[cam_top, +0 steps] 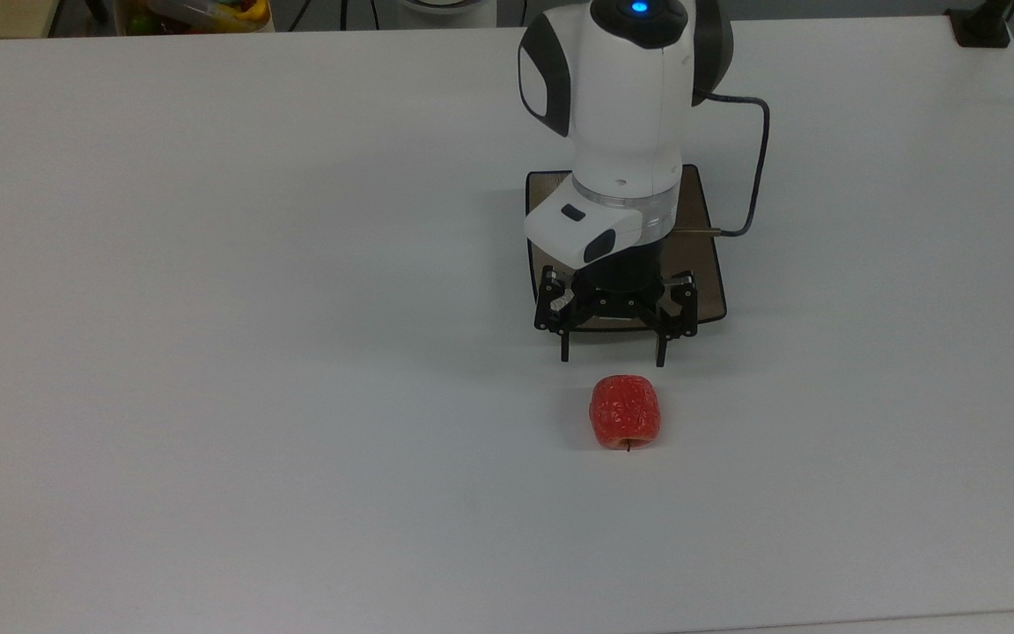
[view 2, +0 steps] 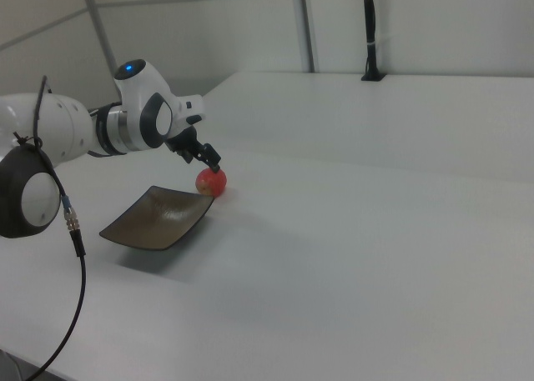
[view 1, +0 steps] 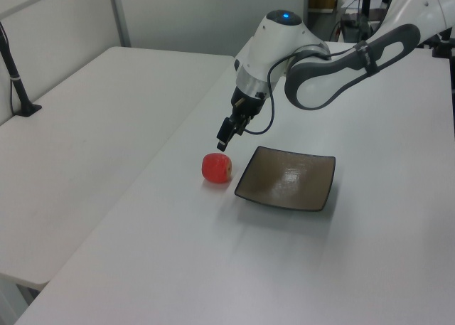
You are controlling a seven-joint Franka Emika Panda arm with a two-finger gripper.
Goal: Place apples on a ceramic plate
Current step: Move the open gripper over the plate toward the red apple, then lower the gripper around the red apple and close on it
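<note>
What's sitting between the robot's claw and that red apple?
Nothing: in the top view, just bare white table separates the open gripper from the apple. The plate lies behind the gripper.

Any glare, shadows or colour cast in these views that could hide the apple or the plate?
Top view: cool bluish cast; soft shadow left of the apple; the arm covers most of the plate. Left view: bright glare patch on the plate's glaze, apple clear. Right view: the gripper, jaws open, overlaps the apple's top; faint shadow under the plate.

no readable text, labels, numbers or signs
</note>
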